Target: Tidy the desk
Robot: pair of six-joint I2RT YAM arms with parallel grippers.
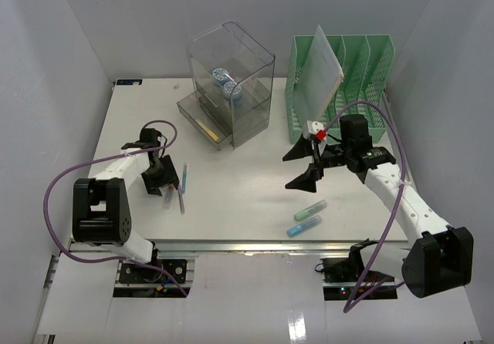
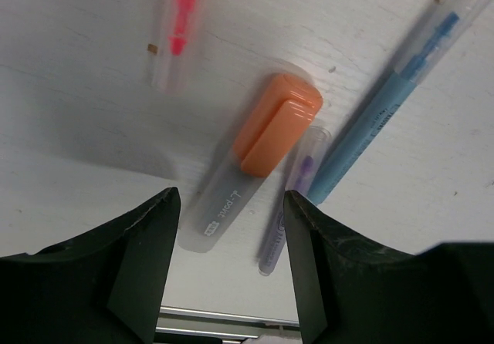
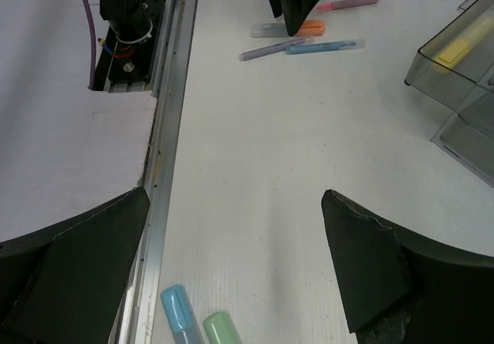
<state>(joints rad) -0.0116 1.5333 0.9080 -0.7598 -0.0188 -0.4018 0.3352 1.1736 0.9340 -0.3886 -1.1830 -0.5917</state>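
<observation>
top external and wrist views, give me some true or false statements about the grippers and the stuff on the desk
1. The left gripper has its jaws open over an orange-capped highlighter. True.
2. The right gripper holds the green highlighter. False: its jaws are open and empty, and the green highlighter lies on the desk beside a blue highlighter.
3. The green file rack stands at the back right of the desk. True.
4. The clear drawer unit stands at the desk's front edge. False: it stands at the back, near the middle.
</observation>
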